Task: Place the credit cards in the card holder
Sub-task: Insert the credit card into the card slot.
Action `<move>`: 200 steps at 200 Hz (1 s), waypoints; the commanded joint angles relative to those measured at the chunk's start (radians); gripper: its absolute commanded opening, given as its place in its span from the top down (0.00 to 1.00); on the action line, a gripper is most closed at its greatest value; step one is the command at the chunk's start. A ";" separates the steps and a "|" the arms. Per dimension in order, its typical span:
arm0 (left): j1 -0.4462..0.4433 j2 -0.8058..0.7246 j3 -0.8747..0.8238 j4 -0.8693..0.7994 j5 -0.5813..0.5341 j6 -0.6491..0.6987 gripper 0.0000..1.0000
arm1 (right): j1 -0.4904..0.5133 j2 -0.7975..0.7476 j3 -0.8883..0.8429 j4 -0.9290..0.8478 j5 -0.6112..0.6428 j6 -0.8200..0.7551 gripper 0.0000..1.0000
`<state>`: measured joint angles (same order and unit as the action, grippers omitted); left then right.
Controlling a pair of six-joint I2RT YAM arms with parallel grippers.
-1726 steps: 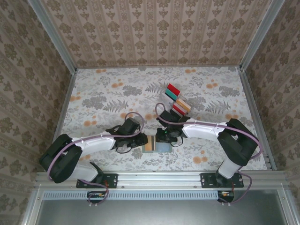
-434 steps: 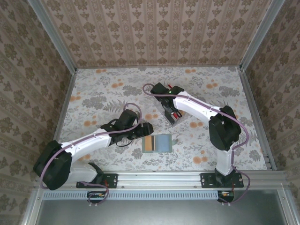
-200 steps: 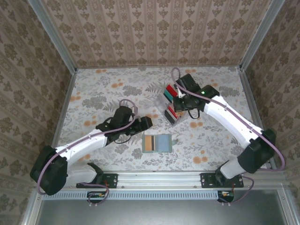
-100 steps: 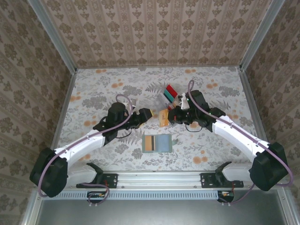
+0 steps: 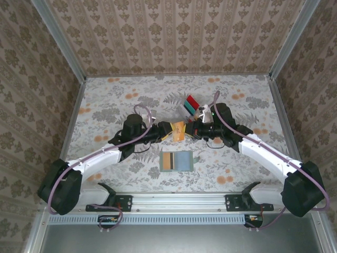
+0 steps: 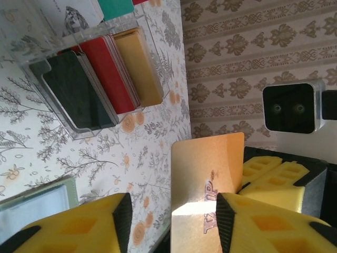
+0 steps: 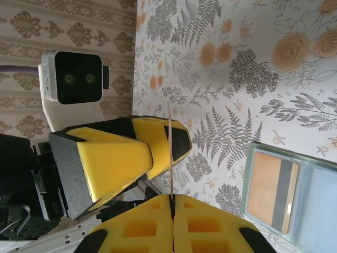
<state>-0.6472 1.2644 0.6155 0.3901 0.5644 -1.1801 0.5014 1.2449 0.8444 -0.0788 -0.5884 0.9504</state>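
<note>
Just beyond the card holder (image 5: 177, 161), which lay open on the surface (image 5: 113, 108), the right gripper (image 5: 190, 129) pinched an orange credit card (image 5: 179, 130), whose free end sat between the spread fingers of the left gripper (image 5: 167, 129).

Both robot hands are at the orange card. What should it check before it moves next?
1. Right gripper shut on the orange card: ok.
2. Left gripper open, one finger each side of the card: ok.
3. Left gripper pinching the card: not ok, jaws stand apart.
4. Card holder lying open on the table: ok.
5. Room in it for another card: cannot tell.
</note>
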 commanded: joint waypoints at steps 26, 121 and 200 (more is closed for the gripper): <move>-0.002 0.006 0.004 0.070 0.046 -0.015 0.62 | -0.003 -0.003 -0.030 0.103 -0.054 0.054 0.92; -0.002 -0.026 -0.019 0.031 0.043 0.002 0.93 | -0.003 0.056 -0.022 0.030 0.000 0.022 0.86; -0.009 -0.140 -0.118 -0.261 -0.108 0.127 1.00 | 0.100 0.114 -0.015 -0.235 0.225 -0.095 0.71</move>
<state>-0.6476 1.1557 0.5598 0.2245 0.5179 -1.1053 0.5564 1.3159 0.8234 -0.1982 -0.4725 0.9028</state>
